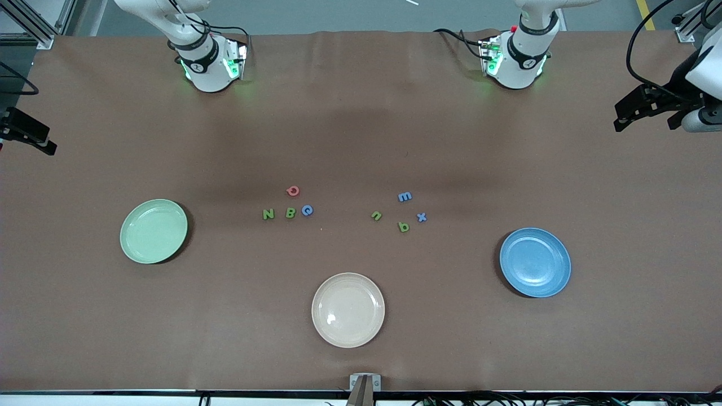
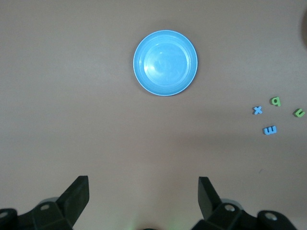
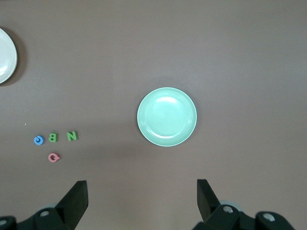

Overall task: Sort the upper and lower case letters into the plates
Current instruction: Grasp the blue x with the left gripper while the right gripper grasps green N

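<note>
The mint green plate lies toward the right arm's end and the blue plate toward the left arm's end; both are bare. Between them lie capitals: red Q, green N, green B, blue G. Nearer the blue plate lie small letters: blue m, green n, blue x, green b. My left gripper is open and empty high above the table by the blue plate. My right gripper is open and empty high by the green plate.
A cream-beige plate lies nearest the front camera, midway between the two arms' ends, with nothing in it. The brown table cloth is bare between the letters and the arm bases. Both hands hang at the table's ends.
</note>
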{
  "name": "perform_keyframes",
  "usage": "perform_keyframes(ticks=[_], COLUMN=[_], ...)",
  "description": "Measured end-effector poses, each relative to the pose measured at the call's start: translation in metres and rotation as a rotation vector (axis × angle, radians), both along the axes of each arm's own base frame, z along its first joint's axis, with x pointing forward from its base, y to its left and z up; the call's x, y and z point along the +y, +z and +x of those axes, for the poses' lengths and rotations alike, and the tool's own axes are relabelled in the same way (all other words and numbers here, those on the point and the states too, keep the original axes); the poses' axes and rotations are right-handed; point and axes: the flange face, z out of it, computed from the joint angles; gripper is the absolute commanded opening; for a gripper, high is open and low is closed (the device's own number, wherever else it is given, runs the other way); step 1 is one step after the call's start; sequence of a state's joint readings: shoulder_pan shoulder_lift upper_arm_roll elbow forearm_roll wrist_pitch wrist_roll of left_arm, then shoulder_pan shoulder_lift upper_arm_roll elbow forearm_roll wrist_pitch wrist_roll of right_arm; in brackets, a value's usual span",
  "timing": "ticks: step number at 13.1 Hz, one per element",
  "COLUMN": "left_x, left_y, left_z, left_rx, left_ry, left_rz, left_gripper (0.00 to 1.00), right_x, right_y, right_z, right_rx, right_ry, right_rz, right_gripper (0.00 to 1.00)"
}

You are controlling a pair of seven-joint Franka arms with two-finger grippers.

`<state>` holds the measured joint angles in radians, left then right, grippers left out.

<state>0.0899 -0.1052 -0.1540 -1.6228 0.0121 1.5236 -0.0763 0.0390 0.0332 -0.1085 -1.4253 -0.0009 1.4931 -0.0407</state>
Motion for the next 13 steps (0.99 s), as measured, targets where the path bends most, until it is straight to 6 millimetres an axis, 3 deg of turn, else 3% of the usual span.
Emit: perform_keyframes(ticks=[5, 7, 10, 13], left_x=[0.001, -0.005, -0.053, -0.115], left_y=[-0.004, -0.020, -0.063, -0.126], left_z=[0.008, 0.018, 0.034, 0.035], left_rx=[0.007, 0.038, 0.036, 0.004], left_ry=[-0.069, -0.091, -0.075, 0.010], left_rz=[-0.003, -0.011, -0.021, -0.036], left_gripper=[1.00, 1.00, 1.00, 1.00], right_x=[0.002, 0.002, 0.002, 0.006], right_y=[0.000, 0.000, 0.000, 0.000], right_z=[0.000, 0.000, 0.000, 0.001], right_rx=[0.000, 0.000, 0.000, 0.000], right_ry=[0.000, 0.000, -0.001, 0.006], right_rz=[0.000, 0.000, 0.000, 0.001], right_gripper=[1.00, 1.00, 1.00, 1.00])
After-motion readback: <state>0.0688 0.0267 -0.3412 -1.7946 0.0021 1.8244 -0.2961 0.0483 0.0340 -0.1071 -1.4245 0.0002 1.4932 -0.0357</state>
